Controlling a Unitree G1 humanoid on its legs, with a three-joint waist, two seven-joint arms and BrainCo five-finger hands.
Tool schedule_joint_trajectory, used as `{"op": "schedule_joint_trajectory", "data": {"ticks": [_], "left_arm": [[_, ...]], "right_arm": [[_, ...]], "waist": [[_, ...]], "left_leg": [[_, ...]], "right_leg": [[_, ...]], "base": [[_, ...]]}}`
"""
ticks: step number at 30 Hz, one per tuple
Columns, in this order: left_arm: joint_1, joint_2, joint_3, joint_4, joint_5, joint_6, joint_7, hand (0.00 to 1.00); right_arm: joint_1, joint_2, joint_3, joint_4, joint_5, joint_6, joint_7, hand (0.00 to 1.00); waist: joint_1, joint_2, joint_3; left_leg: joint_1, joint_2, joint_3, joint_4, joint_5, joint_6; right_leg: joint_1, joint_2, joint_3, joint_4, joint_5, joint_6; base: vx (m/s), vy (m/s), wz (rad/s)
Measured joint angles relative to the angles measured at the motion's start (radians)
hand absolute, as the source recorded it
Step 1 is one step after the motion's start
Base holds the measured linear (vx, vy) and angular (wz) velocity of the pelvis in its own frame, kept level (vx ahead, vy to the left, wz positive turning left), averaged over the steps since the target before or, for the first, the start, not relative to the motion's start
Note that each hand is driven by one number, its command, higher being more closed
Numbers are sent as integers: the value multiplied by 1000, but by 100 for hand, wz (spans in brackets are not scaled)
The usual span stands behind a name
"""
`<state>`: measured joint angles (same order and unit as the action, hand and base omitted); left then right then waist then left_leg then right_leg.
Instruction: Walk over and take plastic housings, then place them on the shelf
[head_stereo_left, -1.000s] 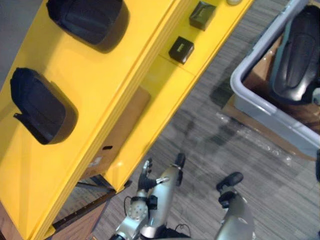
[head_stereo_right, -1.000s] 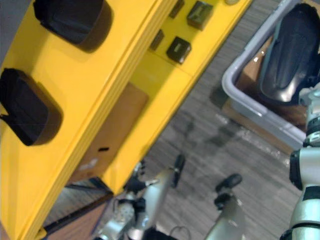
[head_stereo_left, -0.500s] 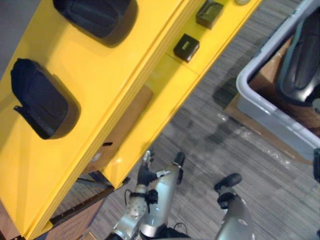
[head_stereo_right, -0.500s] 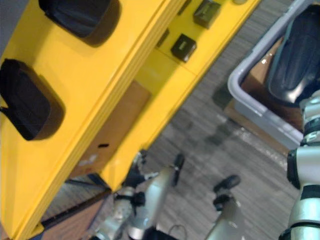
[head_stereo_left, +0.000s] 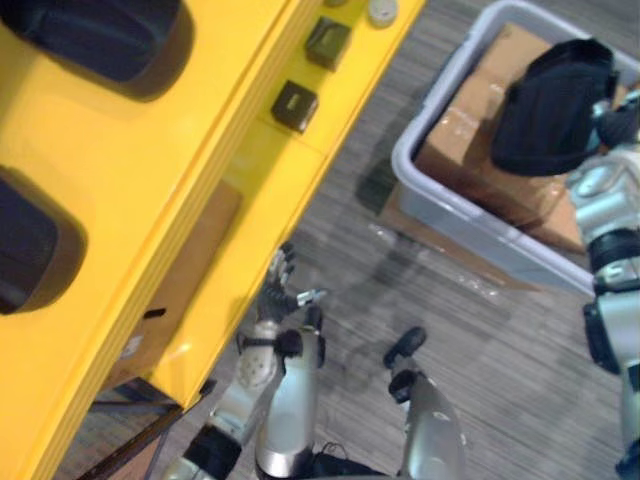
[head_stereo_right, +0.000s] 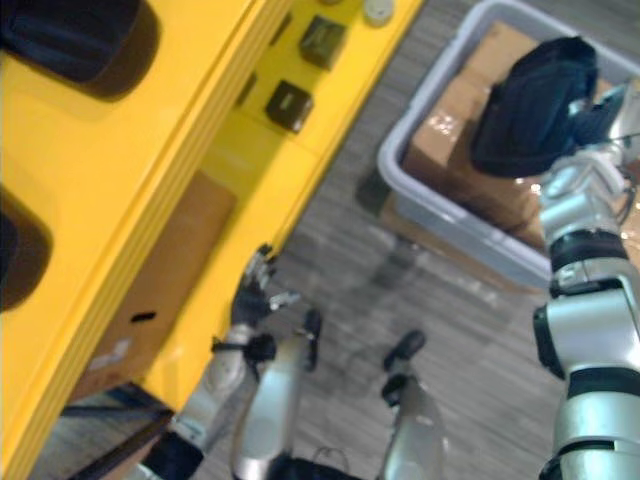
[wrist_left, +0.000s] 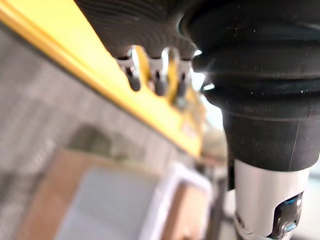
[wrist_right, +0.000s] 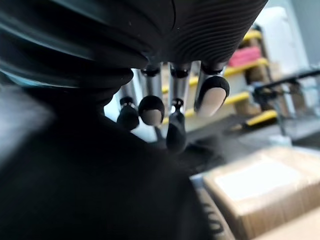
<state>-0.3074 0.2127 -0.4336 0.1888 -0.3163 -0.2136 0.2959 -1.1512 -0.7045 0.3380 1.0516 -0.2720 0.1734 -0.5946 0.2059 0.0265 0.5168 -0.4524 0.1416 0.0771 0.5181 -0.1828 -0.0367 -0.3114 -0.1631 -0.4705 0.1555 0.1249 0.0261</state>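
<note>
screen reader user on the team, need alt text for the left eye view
The right hand holds a black plastic housing over a grey bin of cardboard boxes. A yellow shelf at left carries two more housings, the open left hand beside its edge.

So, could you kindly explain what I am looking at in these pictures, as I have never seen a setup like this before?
This is a two-legged humanoid robot with two arms ending in fingered hands. The two wide pictures come from the camera eyes in its head, looking down; the two close ones come from a camera on each wrist. Its right hand is curled round a black plastic housing, held over a grey bin of cardboard boxes on the floor. Its left hand is open and empty beside the yellow shelf, where two more housings lie on top; two small dark boxes sit on a lower ledge.
</note>
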Motion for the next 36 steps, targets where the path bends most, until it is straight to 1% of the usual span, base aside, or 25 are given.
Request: {"op": "schedule_joint_trajectory", "data": {"ticks": [2, 3, 5, 6, 7, 8, 10, 12, 14, 16, 17, 20, 21, 22, 23, 24, 25, 26, 29, 31, 33, 34, 35, 36], "left_arm": [[-88, -1, -2, 45, -36, 28, -7, 0], [-143, -4, -1, 84, -68, 47, -7, 0], [-213, -5, -1, 143, -113, 61, -5, 0], [-235, -7, 0, 164, -119, 64, -3, 0], [-277, -11, 1, 213, -130, 71, 0, 0], [-318, -15, 6, 253, -155, 79, 5, 0], [-365, -25, 26, 295, -195, 85, 9, 0], [-407, -29, 29, 331, -227, 86, 16, 0], [-458, -34, 29, 388, -229, 88, 18, 0], [-483, -33, 30, 395, -237, 86, 37, 0], [-488, -33, 31, 395, -237, 86, 41, 0], [-493, -32, 42, 403, -204, 83, 66, 0], [-493, -33, 42, 411, -133, 82, 85, 0], [-493, -34, 42, 411, -54, 75, 102, 0], [-495, -34, 41, 411, -26, 70, 108, 0], [-500, -37, 42, 407, 14, 57, 123, 0], [-503, -37, 42, 395, 41, 45, 129, 0], [-503, -44, 42, 378, 71, 39, 138, 0], [-505, -44, 42, 318, 145, 35, 157, 0], [-503, -43, 38, 283, 181, 20, 155, 0], [-489, -44, 34, 248, 214, 0, 152, 0], [-469, -47, 22, 225, 219, -6, 145, 0], [-441, -50, 12, 211, 227, -14, 129, 0], [-425, -52, 9, 206, 236, -19, 123, 0]], "right_arm": [[0, 5, 0, -30, -19, -2, -14, 100], [-1, 9, -2, -49, -26, -2, -30, 100], [-4, 25, -2, -69, -58, -7, -54, 100], [-4, 27, -2, -73, -59, -9, -59, 100], [-5, 32, -3, -87, -59, -8, -59, 100], [-14, 40, -3, -104, -64, -8, -57, 100], [-34, 57, -2, -105, -83, -8, -51, 100], [-50, 71, -2, -104, -96, -8, -38, 100], [-54, 86, -2, -104, -96, -6, -22, 100], [-55, 96, -2, -104, -95, 1, 0, 100], [-55, 97, -2, -103, -93, 0, 5, 0], [-52, 125, -3, -88, 2, 8, 5, 0], [-47, 139, -7, -76, 82, 19, -1, 0], [-44, 159, -43, -66, 195, 20, -21, 0], [-41, 170, -74, -60, 251, 19, -31, 0], [-25, 191, -143, -58, 374, 12, -52, 0], [1, 209, -210, -54, 467, -3, -63, 0], [27, 220, -249, -50, 526, -13, -61, 0], [96, 252, -338, 0, 633, -40, -59, 0], [111, 255, -366, 30, 665, -47, -61, 0], [111, 249, -399, 33, 691, -69, -63, 0], [112, 241, -406, 34, 693, -90, -66, 0], [111, 231, -407, 35, 699, -107, -72, 0], [111, 225, -408, 35, 709, -117, -79, 0]], "waist": [[-15, -19, -9], [-33, -27, -13], [-59, -41, -19], [-61, -44, -20], [-70, -48, -22], [-86, -48, -22], [-104, -49, -22], [-111, -49, -22], [-124, -50, -22], [-136, -51, -22], [-136, -51, -22], [-140, -53, -23], [-143, -53, -23], [-146, -53, -23], [-147, -53, -23], [-148, -53, -23], [-150, -53, -23], [-151, -53, -23], [-156, -53, -23], [-163, -48, -22], [-165, -42, -23], [-164, -33, -21], [-161, -15, -22], [-157, -4, -22]], "left_leg": [[0, 6, 21, -5, 1, -1], [0, 7, 29, -9, 3, -1], [10, 8, 51, -19, 4, -2], [15, 9, 59, -20, 4, -2], [20, 13, 72, -20, 3, -2], [19, 14, 75, -20, 3, -2], [19, 18, 82, -19, 3, -2], [21, 22, 97, -20, 3, -2], [20, 22, 100, -19, 3, -2], [11, 21, 104, -19, 2, -2], [8, 21, 108, -18, 2, -2], [-5, 19, 124, -11, 2, -1], [-5, 19, 123, -9, 2, -1], [-6, 19, 123, -8, 1, 0], [-6, 19, 123, -7, 1, 1], [-6, 18, 123, -4, -1, 2], [-6, 15, 123, -2, -2, 5], [-6, 13, 124, -1, -3, 7], [-8, 3, 129, 4, -8, 14], [-20, 2, 128, 19, -15, 21], [-34, -3, 128, 33, -18, 26], [-37, -8, 127, 36, -18, 27], [-38, -13, 125, 40, -20, 30], [-39, -14, 124, 43, -22, 33]], "right_leg": [[0, 11, 14, -38, 24, -4], [1, 14, 21, -54, 37, -4], [0, 19, 42, -77, 55, -2], [0, 22, 50, -82, 59, -2], [-1, 28, 64, -91, 68, -3], [-1, 33, 66, -97, 73, -5], [-1, 40, 77, -110, 83, -3], [-5, 43, 90, -119, 90, -6], [-6, 45, 93, -124, 94, -7], [-18, 45, 101, -123, 98, -7], [-23, 44, 106, -123, 98, -6], [-45, 43, 118, -122, 105, -5], [-45, 44, 118, -120, 105, -6], [-45, 44, 119, -118, 105, -6], [-45, 43, 119, -117, 105, -6], [-45, 42, 121, -115, 105, -5], [-45, 39, 122, -113, 105, -5], [-46, 37, 123, -112, 105, -5], [-54, 24, 130, -106, 105, -1], [-59, 21, 130, -103, 106, 3], [-71, 14, 130, -98, 105, 5], [-72, 9, 128, -96, 106, 6], [-71, 4, 125, -94, 107, 7], [-71, 2, 125, -92, 107, 8]], "base": [[-44, 28, -31], [-34, 44, -26], [-21, 47, -26], [-13, 32, -32], [-11, 19, -23], [-14, 18, -21], [-23, 29, -15], [-27, 32, -18], [-31, 46, -8], [-37, 63, -7], [-31, 60, -18], [-18, 57, -13], [3, 55, 0], [5, 57, 1], [3, 60, 3], [-4, 66, 2], [-11, 85, 1], [-19, 92, 0], [-27, 91, -4], [-43, 93, -1], [-49, 81, 2], [-59, 105, 8], [-36, 70, 8], [-48, 107, 7]]}}
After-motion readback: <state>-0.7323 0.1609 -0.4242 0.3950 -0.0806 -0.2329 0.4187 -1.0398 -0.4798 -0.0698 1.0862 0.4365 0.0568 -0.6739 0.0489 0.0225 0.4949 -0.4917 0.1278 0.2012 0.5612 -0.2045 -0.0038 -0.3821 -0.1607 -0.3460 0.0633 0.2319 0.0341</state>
